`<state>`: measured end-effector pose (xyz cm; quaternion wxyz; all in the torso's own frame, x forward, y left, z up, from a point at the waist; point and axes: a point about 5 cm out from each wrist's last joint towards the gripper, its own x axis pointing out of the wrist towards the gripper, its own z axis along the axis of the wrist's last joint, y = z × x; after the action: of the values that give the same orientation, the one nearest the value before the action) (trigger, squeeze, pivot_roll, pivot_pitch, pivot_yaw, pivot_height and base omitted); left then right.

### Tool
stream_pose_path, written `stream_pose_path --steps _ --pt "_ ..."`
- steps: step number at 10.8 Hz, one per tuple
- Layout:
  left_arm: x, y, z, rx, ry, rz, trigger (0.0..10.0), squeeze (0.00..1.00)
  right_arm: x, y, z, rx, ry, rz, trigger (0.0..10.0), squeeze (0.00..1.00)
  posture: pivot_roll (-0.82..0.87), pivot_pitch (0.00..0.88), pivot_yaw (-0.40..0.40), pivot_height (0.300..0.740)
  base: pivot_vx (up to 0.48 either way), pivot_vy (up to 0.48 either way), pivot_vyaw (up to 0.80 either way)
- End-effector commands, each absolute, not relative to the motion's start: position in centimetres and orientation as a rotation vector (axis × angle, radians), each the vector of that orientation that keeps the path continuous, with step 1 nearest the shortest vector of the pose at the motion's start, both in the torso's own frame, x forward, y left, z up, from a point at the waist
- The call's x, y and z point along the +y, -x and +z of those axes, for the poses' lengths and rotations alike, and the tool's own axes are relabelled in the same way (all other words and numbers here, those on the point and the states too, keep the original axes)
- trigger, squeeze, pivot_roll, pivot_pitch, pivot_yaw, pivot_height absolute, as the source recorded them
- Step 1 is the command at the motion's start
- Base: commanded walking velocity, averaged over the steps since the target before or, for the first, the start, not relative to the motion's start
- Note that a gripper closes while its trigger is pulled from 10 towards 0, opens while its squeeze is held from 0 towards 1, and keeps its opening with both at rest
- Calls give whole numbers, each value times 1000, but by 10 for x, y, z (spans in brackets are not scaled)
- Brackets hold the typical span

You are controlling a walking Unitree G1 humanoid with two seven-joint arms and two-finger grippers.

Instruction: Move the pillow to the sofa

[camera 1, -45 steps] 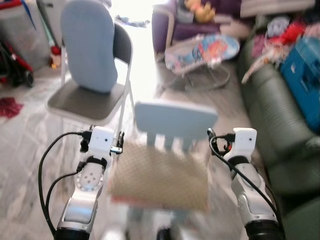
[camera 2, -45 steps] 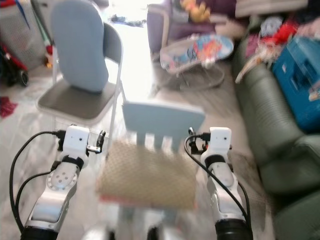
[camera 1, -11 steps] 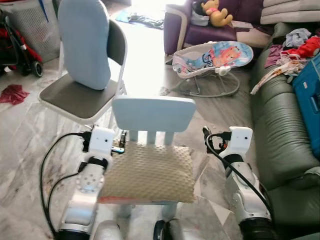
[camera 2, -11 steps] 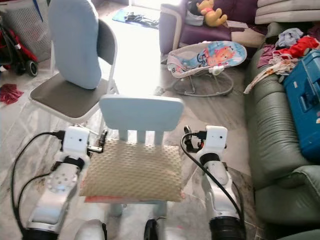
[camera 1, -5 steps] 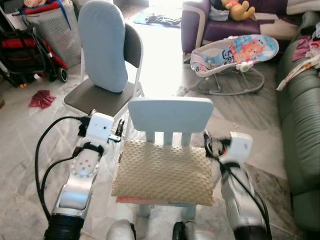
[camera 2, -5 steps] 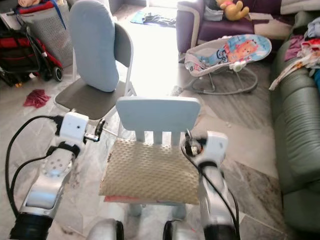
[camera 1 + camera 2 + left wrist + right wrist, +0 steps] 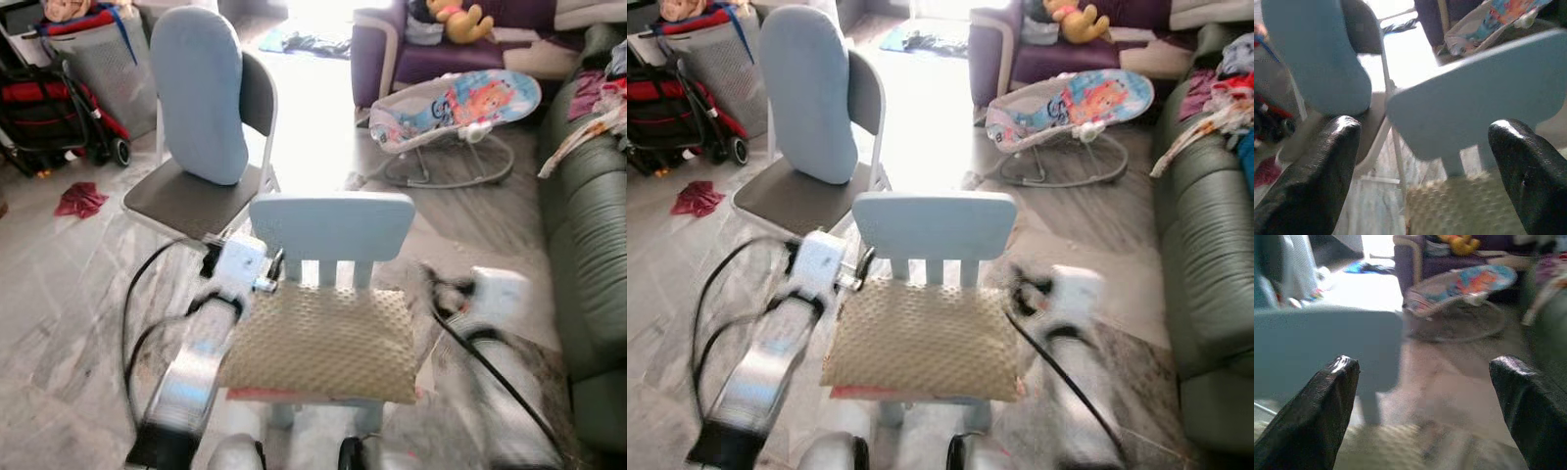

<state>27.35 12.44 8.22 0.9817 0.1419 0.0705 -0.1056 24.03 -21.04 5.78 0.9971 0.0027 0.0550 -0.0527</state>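
Observation:
A tan, bumpy pillow (image 7: 318,341) lies flat on the seat of a small light-blue child's chair (image 7: 333,227) right in front of me. My left gripper (image 7: 266,278) is at the pillow's back left corner, open, with the chair back and pillow edge between its fingers (image 7: 1312,181) in the left wrist view. My right gripper (image 7: 1027,290), blurred by motion, is at the pillow's right side, also open, its fingers (image 7: 1317,411) spread wide over the pillow's edge. The dark green sofa (image 7: 588,264) runs along the right.
A grey folding chair with a tall blue cushion (image 7: 201,98) stands behind the small chair to the left. A baby bouncer (image 7: 456,103) and a purple armchair (image 7: 411,54) are farther back. A stroller (image 7: 49,108) and a red cloth (image 7: 80,199) are at the left.
The left arm has closed in on the pillow: the left gripper moved right to its back left corner, and the right arm is in blurred motion. Earlier, the camera turned left.

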Motion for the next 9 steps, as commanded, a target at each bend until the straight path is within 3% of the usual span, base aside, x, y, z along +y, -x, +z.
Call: stream_pose_path --steps 1,2,4,8,9 --pt "134 -267 79 172 -280 -184 10000 0 -212 -232 56 121 -2 -100 10000 0 -63 41 1 740 0 0 0" --pt "151 -252 67 220 -296 -154 10000 0 -219 -211 48 166 12 -104 10000 0 -60 42 0 740 0 0 0" --pt "163 -241 61 244 -315 -128 10000 0 -216 -205 43 196 14 -104 10000 0 -39 53 -2 740 0 0 0" --pt "157 -254 74 204 -292 -147 10000 0 -206 -213 48 189 12 -78 10000 0 -51 70 -28 740 0 0 -800" --pt "161 -255 77 201 -294 -135 10000 0 -201 -213 47 195 8 -53 10000 0 -44 91 -18 740 0 0 0"
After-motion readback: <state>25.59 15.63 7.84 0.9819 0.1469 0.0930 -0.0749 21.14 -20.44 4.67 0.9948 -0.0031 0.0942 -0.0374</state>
